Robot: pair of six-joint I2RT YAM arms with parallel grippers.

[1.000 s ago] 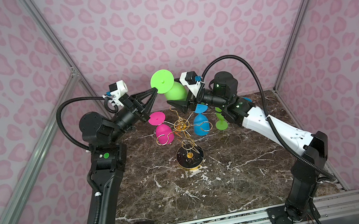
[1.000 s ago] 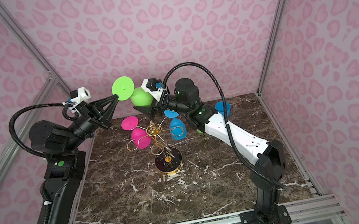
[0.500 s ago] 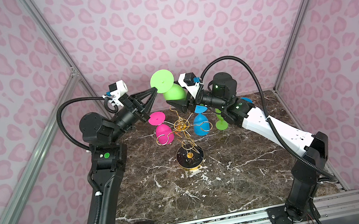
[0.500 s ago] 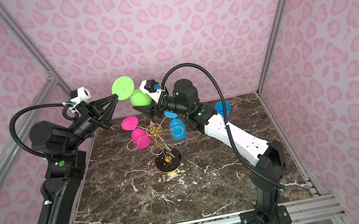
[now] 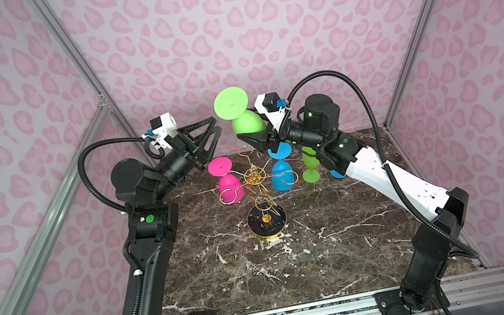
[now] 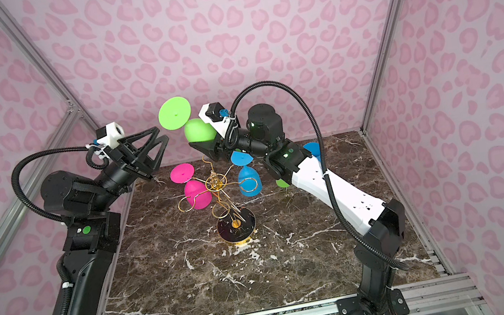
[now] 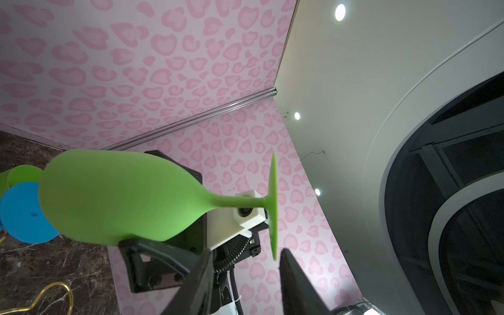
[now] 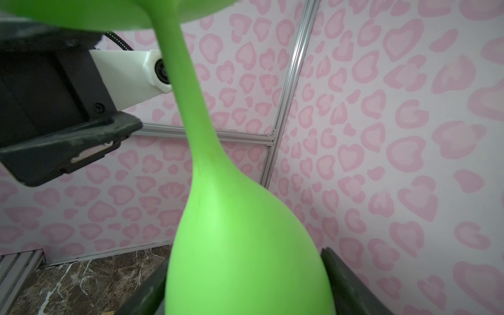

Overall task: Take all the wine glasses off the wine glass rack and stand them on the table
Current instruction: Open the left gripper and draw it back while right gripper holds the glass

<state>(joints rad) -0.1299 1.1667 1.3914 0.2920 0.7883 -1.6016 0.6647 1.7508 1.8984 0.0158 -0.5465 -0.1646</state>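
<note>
Above the gold wire rack (image 5: 254,175), my right gripper (image 8: 245,283) clasps the round-bowled green plastic wine glass (image 5: 247,124); left gripper (image 7: 245,253) unclenched; it may slip.

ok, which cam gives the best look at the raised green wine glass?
Left wrist: the green wine glass shows almost whole, side-on, bowl, stem and foot. Right wrist shows bowl and stem close up in the right gripper, foot mostly cropped. Both top views show it small, foot towards camera, bowl partly hidden.
</note>
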